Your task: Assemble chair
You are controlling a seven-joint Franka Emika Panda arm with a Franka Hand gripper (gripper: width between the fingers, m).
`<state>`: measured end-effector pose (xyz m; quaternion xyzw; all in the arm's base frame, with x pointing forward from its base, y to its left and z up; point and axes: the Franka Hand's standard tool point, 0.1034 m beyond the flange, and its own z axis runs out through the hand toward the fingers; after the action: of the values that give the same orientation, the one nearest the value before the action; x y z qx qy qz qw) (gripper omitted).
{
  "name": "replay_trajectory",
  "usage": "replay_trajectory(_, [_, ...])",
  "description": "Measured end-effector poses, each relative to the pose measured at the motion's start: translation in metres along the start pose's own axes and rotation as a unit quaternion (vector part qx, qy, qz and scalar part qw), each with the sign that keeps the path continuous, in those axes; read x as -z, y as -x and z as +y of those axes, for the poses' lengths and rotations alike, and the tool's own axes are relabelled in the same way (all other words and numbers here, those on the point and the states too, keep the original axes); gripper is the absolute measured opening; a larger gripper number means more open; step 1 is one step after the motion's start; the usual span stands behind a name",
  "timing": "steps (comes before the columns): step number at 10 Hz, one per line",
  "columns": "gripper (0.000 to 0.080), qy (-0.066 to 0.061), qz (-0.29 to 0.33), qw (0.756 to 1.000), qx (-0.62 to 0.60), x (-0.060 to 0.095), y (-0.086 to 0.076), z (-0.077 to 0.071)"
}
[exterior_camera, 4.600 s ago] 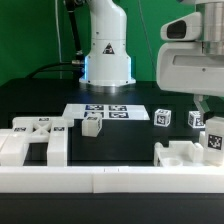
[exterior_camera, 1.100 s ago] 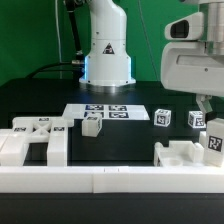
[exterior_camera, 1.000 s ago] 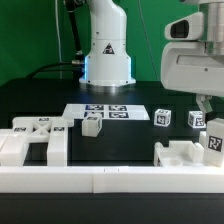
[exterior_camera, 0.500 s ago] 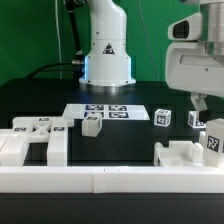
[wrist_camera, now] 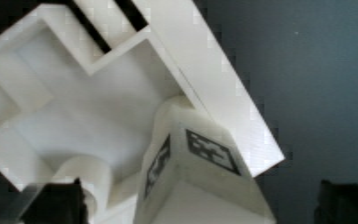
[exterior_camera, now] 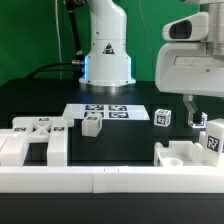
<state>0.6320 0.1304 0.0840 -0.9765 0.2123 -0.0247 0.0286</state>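
In the exterior view the chair (exterior_camera: 40, 128) lies in loose pieces: a big part (exterior_camera: 30, 145) at the exterior view's left, a small block (exterior_camera: 93, 125) and a tagged cube (exterior_camera: 163, 118) near the marker board (exterior_camera: 105, 111), and another part (exterior_camera: 182, 153) at the right. The gripper (exterior_camera: 195, 113) hangs over that one, jaws wide and empty. In the wrist view its tagged post (wrist_camera: 202, 150) stands between the spread fingertips (wrist_camera: 60, 198). Nearly all the joining looks left to do.

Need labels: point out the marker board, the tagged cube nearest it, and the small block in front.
marker board (exterior_camera: 75, 112): exterior view, its plain white end
tagged cube (exterior_camera: 163, 117): exterior view, its tagged front face
small block (exterior_camera: 92, 126): exterior view, its front face
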Motion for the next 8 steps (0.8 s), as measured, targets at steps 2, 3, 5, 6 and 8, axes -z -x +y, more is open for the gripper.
replay_trajectory(2, [0.0649, 0.001, 0.000, 0.994, 0.111, 0.0011, -0.0032, 0.0013])
replay_trajectory(3, [0.0649, 0.001, 0.000, 0.988, 0.155, 0.0003, -0.0047, 0.0022])
replay_trajectory(5, [0.0649, 0.004, 0.000, 0.969, 0.248, -0.0004, -0.0051, 0.0034])
replay_trajectory(6, [0.0649, 0.005, 0.000, 0.959, 0.284, -0.0004, -0.0051, 0.0035])
replay_trajectory(8, [0.0649, 0.011, 0.001, 0.927, 0.375, -0.0004, -0.0060, 0.0048])
